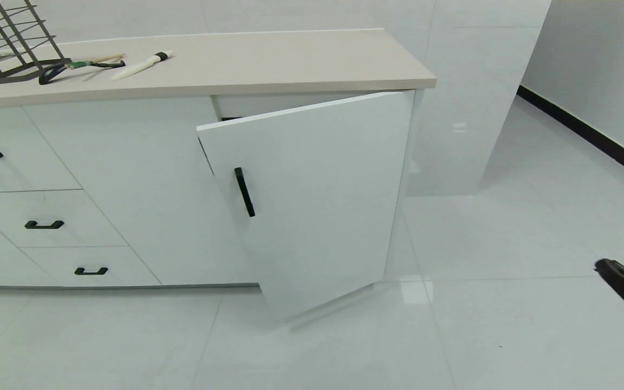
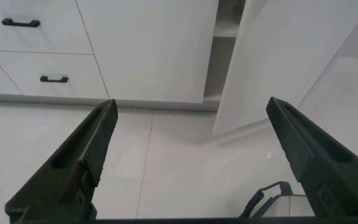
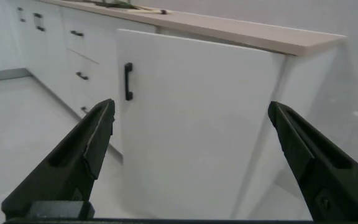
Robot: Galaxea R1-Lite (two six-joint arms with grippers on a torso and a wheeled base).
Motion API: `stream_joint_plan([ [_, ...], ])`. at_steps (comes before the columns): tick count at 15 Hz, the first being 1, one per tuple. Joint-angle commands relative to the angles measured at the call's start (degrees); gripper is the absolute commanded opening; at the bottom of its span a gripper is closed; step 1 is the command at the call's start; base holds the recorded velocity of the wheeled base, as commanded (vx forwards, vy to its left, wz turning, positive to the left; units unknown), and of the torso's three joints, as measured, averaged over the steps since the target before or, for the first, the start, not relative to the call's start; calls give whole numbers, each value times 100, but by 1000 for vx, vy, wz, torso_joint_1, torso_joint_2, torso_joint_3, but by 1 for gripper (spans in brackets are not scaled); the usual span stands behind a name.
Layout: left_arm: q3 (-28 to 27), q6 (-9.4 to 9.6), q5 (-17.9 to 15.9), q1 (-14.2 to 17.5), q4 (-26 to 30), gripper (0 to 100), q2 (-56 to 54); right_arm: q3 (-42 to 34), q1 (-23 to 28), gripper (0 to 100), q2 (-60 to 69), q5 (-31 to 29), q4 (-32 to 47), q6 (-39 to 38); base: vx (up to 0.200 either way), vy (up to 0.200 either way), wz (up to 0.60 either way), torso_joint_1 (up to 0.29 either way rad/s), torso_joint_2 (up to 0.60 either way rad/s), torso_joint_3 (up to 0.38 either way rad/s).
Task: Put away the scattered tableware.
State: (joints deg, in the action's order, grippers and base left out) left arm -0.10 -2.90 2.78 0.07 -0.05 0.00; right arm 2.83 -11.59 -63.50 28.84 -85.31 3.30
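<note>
On the beige countertop (image 1: 268, 59) lie a dark utensil with a green band and wooden handle (image 1: 82, 65) and a pale utensil with a black band (image 1: 141, 64); both lie at its far left. Below, a white cabinet door (image 1: 317, 200) with a black handle (image 1: 244, 192) stands ajar. My right gripper (image 1: 615, 231) is open and empty at the right edge, off to the right of the door and well above the floor; in its wrist view (image 3: 190, 106) it faces the door (image 3: 197, 124). My left gripper (image 2: 192, 106) is open and empty above the floor, pointing at the door's gap (image 2: 219, 56).
A black wire rack (image 1: 8, 43) stands on the counter's far left corner. White drawers with black handles (image 1: 44, 224) fill the cabinet's left side. Glossy tiled floor (image 1: 507, 325) spreads to the right, bounded by a wall with a dark skirting (image 1: 588, 132).
</note>
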Motion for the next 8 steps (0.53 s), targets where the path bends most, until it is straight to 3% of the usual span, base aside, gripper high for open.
stream_joint_plan([
  [1, 1, 0, 3, 1, -4, 100, 0, -283, 650, 100, 1630, -1, 999, -5, 0, 200, 0, -2, 2, 17],
  [2, 1, 0, 3, 1, -4, 100, 0, -283, 676, 100, 1736, -1, 1148, -5, 0, 200, 0, -2, 2, 7],
  [4, 1, 0, 3, 1, -4, 100, 0, -283, 702, 100, 3168, 130, 3301, 4, 0, 200, 0, 2, -5, 5],
  [8, 10, 9, -5, 1, -4, 100, 0, -283, 729, 100, 5410, 174, 6070, -5, 0, 200, 0, 0, 4, 4],
])
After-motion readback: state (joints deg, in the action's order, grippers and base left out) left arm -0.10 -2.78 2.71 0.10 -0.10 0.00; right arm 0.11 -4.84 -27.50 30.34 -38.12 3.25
